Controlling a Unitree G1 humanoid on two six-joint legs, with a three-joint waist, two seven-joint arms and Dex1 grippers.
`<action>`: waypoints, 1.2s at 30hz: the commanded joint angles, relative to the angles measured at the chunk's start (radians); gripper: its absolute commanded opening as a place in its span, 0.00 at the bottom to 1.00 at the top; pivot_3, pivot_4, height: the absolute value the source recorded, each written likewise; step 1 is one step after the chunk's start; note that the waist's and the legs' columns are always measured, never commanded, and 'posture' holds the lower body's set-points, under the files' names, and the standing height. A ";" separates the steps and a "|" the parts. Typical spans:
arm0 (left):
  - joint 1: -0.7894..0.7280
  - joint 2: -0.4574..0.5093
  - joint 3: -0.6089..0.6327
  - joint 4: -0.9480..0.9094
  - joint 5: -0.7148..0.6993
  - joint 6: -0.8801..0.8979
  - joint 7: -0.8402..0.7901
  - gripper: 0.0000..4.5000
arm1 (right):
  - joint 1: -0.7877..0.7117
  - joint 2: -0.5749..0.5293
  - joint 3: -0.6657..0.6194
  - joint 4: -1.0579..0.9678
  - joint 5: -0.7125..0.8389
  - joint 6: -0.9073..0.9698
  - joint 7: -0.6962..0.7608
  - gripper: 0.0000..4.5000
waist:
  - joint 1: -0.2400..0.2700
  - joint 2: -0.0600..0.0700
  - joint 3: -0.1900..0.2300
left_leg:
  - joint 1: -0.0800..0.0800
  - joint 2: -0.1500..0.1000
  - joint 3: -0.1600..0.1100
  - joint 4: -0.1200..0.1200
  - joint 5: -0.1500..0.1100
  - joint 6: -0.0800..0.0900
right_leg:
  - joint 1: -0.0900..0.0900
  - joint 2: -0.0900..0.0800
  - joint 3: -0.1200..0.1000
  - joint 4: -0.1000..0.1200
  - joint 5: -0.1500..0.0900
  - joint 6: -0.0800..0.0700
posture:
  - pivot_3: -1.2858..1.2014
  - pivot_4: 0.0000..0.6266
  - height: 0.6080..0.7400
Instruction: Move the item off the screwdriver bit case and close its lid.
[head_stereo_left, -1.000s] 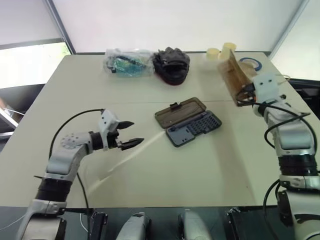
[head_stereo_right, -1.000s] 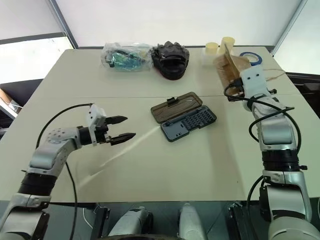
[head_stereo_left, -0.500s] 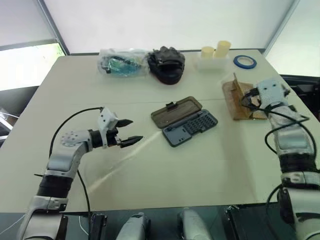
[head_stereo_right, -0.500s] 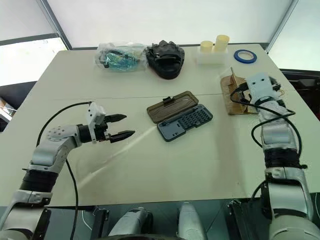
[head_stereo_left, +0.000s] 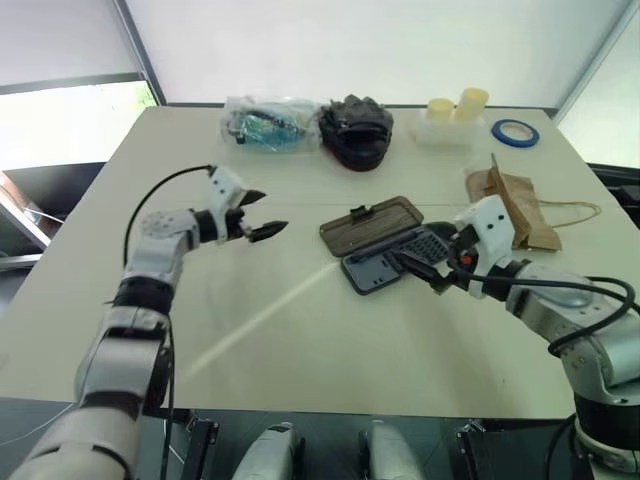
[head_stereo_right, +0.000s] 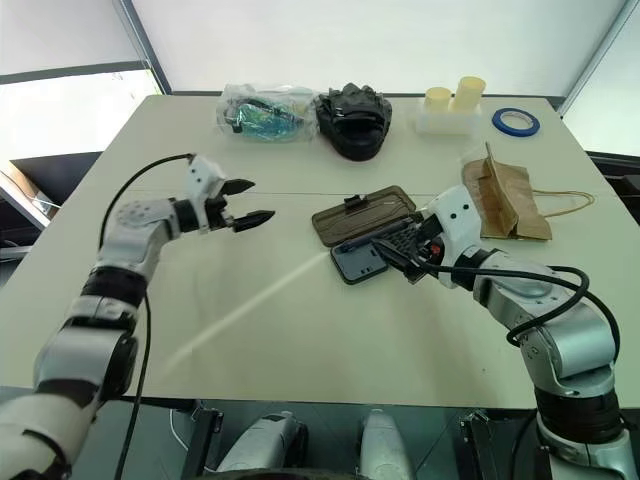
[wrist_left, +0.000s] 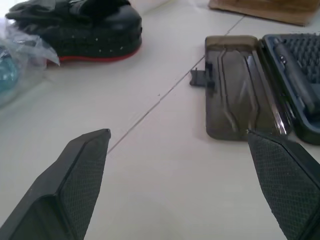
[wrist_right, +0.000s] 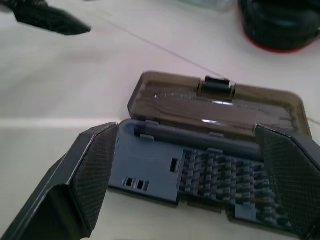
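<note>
Case open mid-table, bag off it

My right gripper (head_stereo_right: 395, 256) (jaws apart) hovers over the case (head_stereo_right: 372, 238), its lid (head_stereo_right: 362, 213) flat; my left gripper (head_stereo_right: 250, 201) gapes empty; the bag (head_stereo_right: 508, 203) lies near the right edge.

we see a creased matt brown paper bag (head_stereo_left: 512, 208), a case (wrist_right: 200, 182) of dull dark plastic with a glossy, translucent smoky lid (wrist_right: 215, 106), finely textured matt black gripper fingers (wrist_left: 82, 175), crinkly clear plastic wrap (head_stereo_left: 262, 124) and a smooth matt table (head_stereo_left: 300, 330).
</note>
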 joint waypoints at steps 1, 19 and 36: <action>-0.122 -0.052 -0.030 0.193 0.085 -0.092 0.029 1.00 | 0.047 -0.040 0.047 -0.090 0.014 0.026 0.032 0.99 | 0.000 -0.001 0.000 | 0.000 0.000 0.000 0.000 0.000 0.000 | -0.001 0.000 0.000 0.000 0.000 0.000 | 0.52 0.24 1.00; -0.235 -0.272 -0.042 0.426 0.303 0.128 0.357 1.00 | 0.178 0.111 -0.018 -0.280 -0.005 0.094 -0.196 0.99 | -0.017 -0.007 0.003 | 0.000 0.000 0.001 0.000 0.000 0.000 | -0.006 0.000 0.001 0.011 0.000 0.000 | 0.52 0.24 1.00; -0.200 -0.268 -0.090 0.424 0.416 0.196 0.227 0.01 | 0.182 0.151 -0.054 -0.302 -0.002 0.097 -0.260 1.00 | -0.019 -0.009 0.000 | 0.001 0.000 0.002 0.000 0.000 0.000 | -0.005 0.001 0.002 0.011 0.000 0.000 | 0.52 0.24 1.00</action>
